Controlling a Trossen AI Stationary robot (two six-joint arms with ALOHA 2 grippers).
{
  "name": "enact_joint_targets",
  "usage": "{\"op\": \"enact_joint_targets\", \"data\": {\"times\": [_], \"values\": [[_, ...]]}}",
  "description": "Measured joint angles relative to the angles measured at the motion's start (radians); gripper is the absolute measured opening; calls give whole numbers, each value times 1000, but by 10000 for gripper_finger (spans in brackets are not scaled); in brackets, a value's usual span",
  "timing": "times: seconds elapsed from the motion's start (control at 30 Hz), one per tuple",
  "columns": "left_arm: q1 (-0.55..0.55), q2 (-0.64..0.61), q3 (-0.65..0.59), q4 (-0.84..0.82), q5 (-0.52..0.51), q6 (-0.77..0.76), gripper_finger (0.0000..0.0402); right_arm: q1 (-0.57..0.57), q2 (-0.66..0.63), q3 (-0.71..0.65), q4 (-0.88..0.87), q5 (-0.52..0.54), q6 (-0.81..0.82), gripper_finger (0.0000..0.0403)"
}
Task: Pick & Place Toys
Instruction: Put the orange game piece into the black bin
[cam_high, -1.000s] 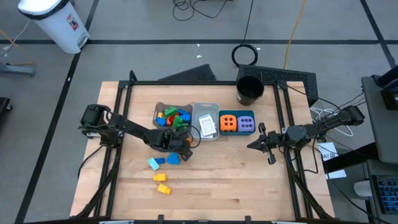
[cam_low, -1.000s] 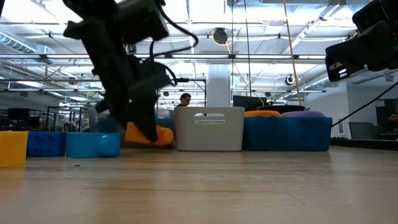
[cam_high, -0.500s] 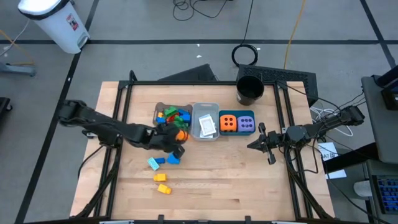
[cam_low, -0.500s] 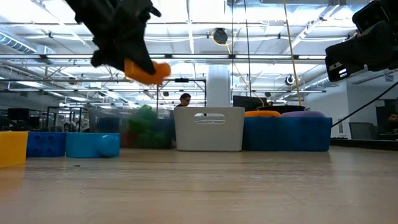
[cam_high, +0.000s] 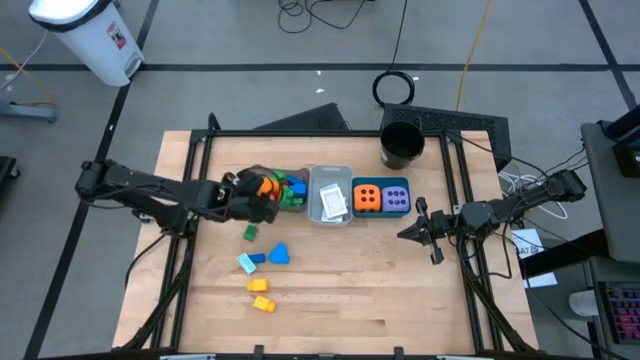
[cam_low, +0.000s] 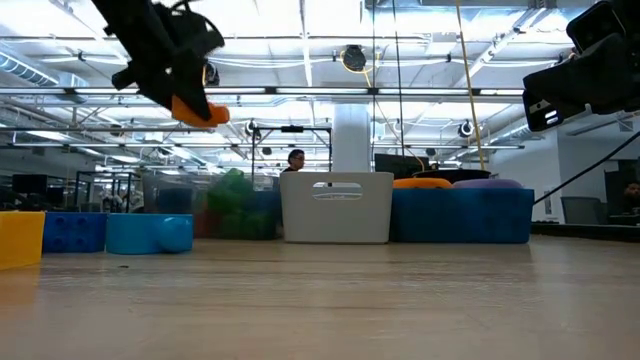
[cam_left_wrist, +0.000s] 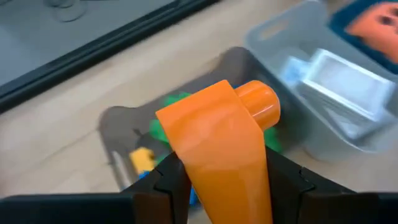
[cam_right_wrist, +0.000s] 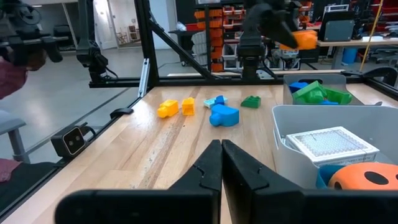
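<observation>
An orange brick (cam_left_wrist: 217, 146) with a round stud at one end hangs in the air above the clear bin (cam_high: 254, 178), pinched between two dark fingers (cam_left_wrist: 165, 180). In that bin lie green, blue, red and yellow bricks (cam_high: 288, 188) in a loose heap. On the table in front of the bin rest a small green brick (cam_high: 249, 233), two blue bricks (cam_high: 279, 254), a teal brick (cam_high: 246, 263) and two yellow bricks (cam_high: 261, 295). Beside the clear bin, a grey bin holds flat white cards (cam_high: 333, 203); next along, the orange dotted cube (cam_high: 367, 198) and purple dotted cube (cam_high: 397, 198) sit side by side.
</observation>
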Motion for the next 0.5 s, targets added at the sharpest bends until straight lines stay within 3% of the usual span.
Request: {"op": "enact_joint_targets", "data": {"times": [0.17,0.5], "values": [[70,19,-17,20,-7,-4,158,0,0,0,0,0,0,4],[242,20,-191,134,48,-45,145,0,0,0,0,0,0,4]]}}
